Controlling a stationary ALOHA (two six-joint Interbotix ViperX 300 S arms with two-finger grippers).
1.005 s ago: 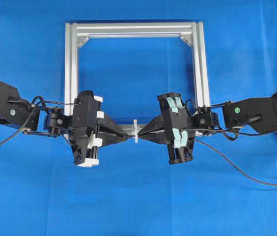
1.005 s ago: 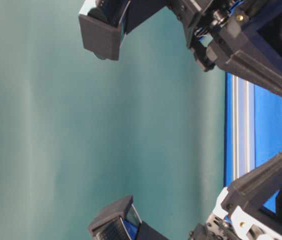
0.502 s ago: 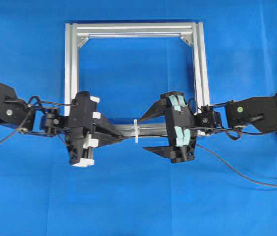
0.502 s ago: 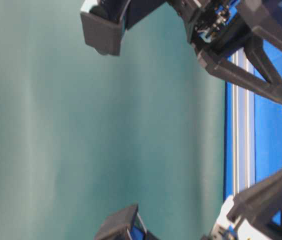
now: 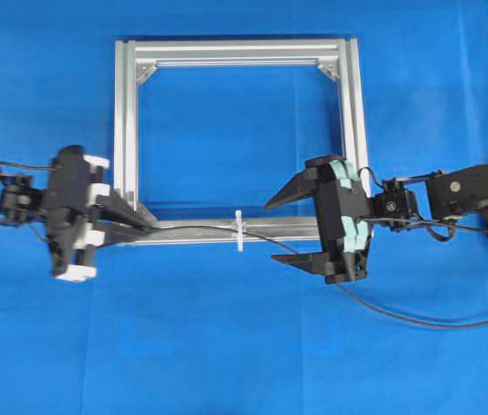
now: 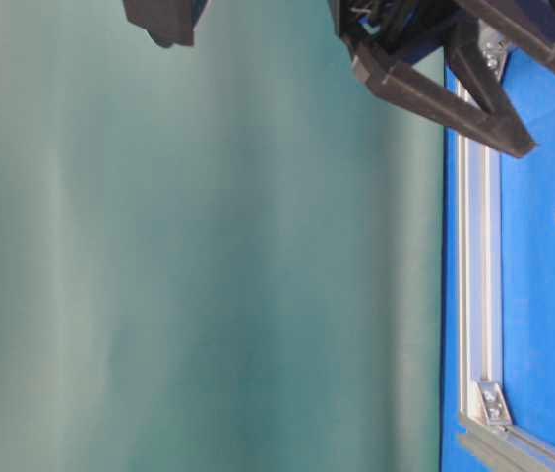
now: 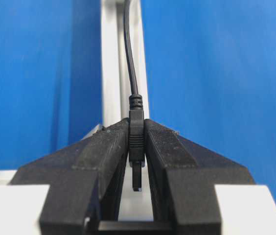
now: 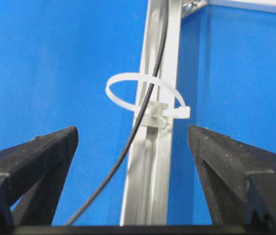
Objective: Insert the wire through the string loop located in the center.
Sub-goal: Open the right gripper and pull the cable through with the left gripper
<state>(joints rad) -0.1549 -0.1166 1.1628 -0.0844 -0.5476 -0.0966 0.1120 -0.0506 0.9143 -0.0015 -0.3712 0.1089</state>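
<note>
At the left of the overhead view we saw the left gripper (image 5: 138, 226) with its fingers (image 7: 103, 152) closed tight on the plug end of the wire (image 5: 194, 228), plug tip pointing left. From there the wire's long axis ran rightward along the lower bar of the aluminium frame (image 5: 125, 130), passing through the string loop (image 5: 239, 230) at the bar's middle, then curving off toward the lower right across the blue counter (image 5: 227, 346). At the right, the right gripper (image 5: 274, 231) had its fingers spread wide, gripping nothing.
</note>
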